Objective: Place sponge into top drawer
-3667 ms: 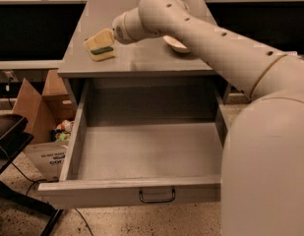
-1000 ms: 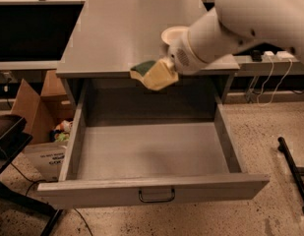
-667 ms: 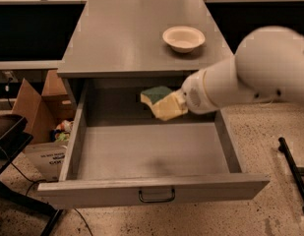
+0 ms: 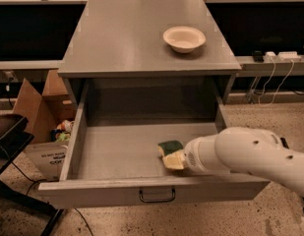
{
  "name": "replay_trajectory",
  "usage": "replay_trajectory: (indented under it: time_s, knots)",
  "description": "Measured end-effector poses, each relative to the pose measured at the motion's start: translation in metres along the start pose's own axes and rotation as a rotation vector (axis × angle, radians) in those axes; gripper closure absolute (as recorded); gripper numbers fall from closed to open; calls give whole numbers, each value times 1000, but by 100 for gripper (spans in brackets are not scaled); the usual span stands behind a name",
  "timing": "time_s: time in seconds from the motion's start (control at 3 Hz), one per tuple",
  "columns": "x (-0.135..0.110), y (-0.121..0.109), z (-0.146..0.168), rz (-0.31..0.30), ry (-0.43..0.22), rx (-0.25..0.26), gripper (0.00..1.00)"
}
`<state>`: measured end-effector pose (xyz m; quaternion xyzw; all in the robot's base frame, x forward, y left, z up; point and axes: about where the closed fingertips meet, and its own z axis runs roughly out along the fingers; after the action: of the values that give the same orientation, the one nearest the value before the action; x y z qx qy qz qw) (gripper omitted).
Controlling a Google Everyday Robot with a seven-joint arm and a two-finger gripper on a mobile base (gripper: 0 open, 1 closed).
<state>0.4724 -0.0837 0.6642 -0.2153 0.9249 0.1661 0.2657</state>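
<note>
Low inside the top drawer [image 4: 107, 154], near its front panel, the gripper [image 4: 176, 160] pinches the sponge [image 4: 170, 147], presumably light and soft, best gripped across its foam sides.

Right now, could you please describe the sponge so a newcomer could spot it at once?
On the grey cabinet, find the open top drawer. Inside, front right, is the sponge, at the tip of the gripper reaching in from the right. It is the only dark green and yellow thing there.
</note>
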Motion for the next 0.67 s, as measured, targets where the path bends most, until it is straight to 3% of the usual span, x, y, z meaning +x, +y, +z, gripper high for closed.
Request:
replay_trajectory:
  time_s: [0.33,0.67]
  knots:
    - [33,-22,47,30,49,14,100]
    - [33,-22,46,31,50,14,73]
